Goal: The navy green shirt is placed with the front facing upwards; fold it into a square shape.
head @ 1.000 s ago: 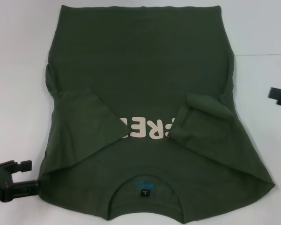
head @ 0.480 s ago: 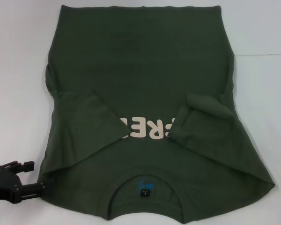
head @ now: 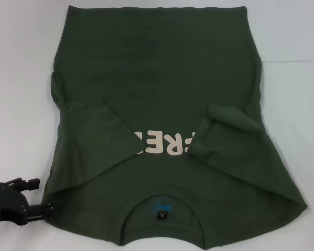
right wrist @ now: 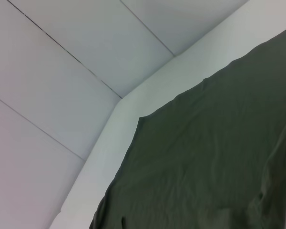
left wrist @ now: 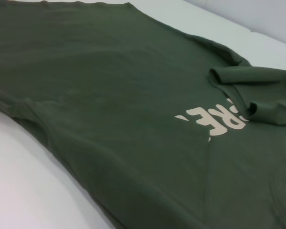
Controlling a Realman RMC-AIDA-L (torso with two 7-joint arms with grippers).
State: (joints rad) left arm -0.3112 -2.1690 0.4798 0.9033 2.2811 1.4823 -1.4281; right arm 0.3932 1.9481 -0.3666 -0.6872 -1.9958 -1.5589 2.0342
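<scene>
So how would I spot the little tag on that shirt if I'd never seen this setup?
Start from the white table and the big dark green shirt spread across it, sleeves folded in. Follow the cream lettering toward the robot to the round collar. The tag is the small black square just inside it, the only black spot on the cloth.

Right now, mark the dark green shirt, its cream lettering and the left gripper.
dark green shirt (head: 157, 68): head view, bare back panel above the lettering.
cream lettering (head: 159, 144): head view, middle letters between the folded sleeves.
left gripper (head: 47, 209): head view, fingertips at the shirt's near left corner.
</scene>
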